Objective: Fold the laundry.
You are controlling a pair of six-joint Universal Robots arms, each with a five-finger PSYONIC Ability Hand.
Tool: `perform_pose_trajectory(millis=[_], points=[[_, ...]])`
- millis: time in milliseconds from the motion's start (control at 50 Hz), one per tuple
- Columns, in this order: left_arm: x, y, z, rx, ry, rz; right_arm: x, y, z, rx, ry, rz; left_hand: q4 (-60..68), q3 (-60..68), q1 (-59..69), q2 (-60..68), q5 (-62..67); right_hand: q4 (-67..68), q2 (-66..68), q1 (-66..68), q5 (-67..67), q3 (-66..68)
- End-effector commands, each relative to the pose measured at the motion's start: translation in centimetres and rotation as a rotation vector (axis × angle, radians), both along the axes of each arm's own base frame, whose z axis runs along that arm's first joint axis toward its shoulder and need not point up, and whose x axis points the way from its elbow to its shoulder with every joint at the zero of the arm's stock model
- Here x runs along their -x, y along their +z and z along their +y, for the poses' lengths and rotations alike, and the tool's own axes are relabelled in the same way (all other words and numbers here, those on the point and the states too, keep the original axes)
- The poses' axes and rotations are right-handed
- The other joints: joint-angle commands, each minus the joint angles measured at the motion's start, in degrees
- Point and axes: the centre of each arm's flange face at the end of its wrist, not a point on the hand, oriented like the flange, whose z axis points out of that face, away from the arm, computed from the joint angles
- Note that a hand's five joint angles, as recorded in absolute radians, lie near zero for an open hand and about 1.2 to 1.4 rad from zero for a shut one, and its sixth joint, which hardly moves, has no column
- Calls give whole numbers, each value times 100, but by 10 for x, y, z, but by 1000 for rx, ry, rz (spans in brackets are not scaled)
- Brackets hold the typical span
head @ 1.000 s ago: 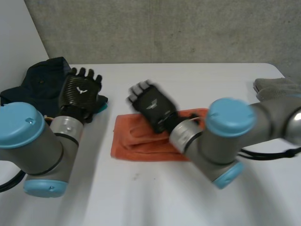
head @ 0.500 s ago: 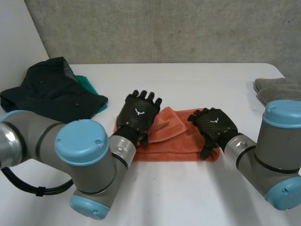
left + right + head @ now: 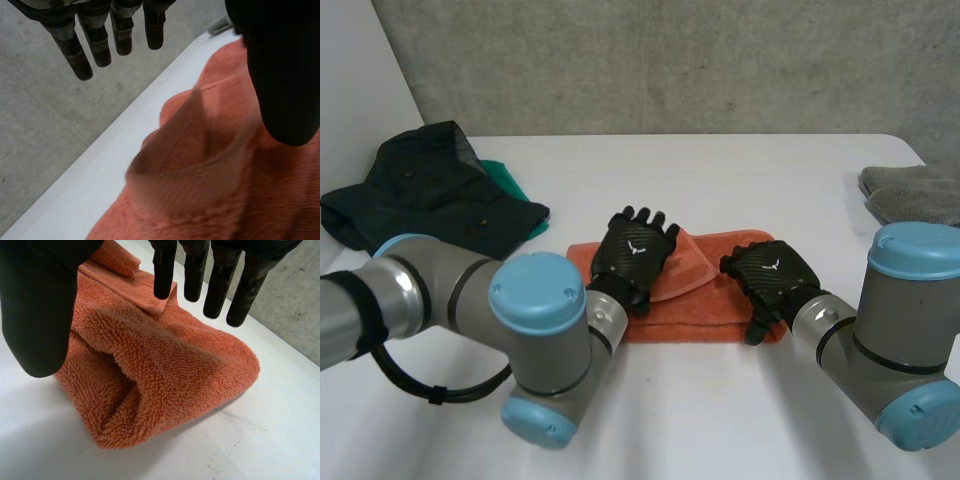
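1 orange towel (image 3: 705,312); left hand (image 3: 632,265) over left half, right hand (image 3: 778,280) over right end, both released; white emblem (image 3: 637,247) each

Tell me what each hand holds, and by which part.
Nothing is held. The left hand and right hand are both open over the orange towel, left at its left end, right at its right end.

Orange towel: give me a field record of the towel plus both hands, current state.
item: orange towel, folded over, rumpled, on the white table
left hand: over the towel's left half, fingers straight, open
right hand: at the towel's right end, fingers straight, open
other laundry: dark garment far left; grey towel far right
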Motion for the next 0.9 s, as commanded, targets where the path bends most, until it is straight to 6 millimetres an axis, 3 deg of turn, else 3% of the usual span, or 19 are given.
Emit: perform_pose_trajectory(millis=[20,80,140,220,320,380,420,500,740,820,880,900], points=[[-25,-11,-61,22,226,-42,0,-2,1,10,9,24,204,171,288,204,102,1448,1479,1747,1471,1433],[-49,-6,-83,60,390,-91,1,-1,0,25,15,42,271,238,355,271,169,2138,2169,2437,2161,2123],[-61,-6,-89,68,462,-127,2,-1,-1,45,12,62,238,205,322,238,136,2374,2405,2674,2397,2359],[-59,-15,-71,37,424,-174,2,-2,-1,68,10,94,170,138,254,170,69,2391,2423,2691,2415,2376],[-53,-9,-38,21,341,-182,3,-8,-3,80,3,142,153,121,237,153,52,2509,2540,2808,2532,2494],[-55,-11,-28,7,329,-195,5,-10,-4,95,-8,165,153,121,237,153,52,2845,2876,3144,2868,2830],[-55,-11,-26,4,327,-197,6,-10,-6,105,-19,176,153,121,237,153,52,3097,3128,3396,3120,3081],[-59,-5,-22,7,331,-192,11,-9,-9,118,-40,205,153,121,237,153,52,5917,5948,6216,5940,5902],[-77,33,-8,46,347,-143,41,6,-23,247,-17,482,103,70,187,103,1,6036,6067,6335,6059,6021],[-82,45,-5,63,353,-123,34,17,-30,354,31,557,35,3,120,35,-66,6036,6067,6335,6059,6021],[-85,50,-4,65,361,-110,9,37,-26,472,94,557,35,3,120,35,-66,6036,6067,6335,6059,6021],[-86,51,-4,65,363,-106,-14,45,-13,529,158,532,35,3,120,35,-66,6036,6067,6335,6059,6021]])
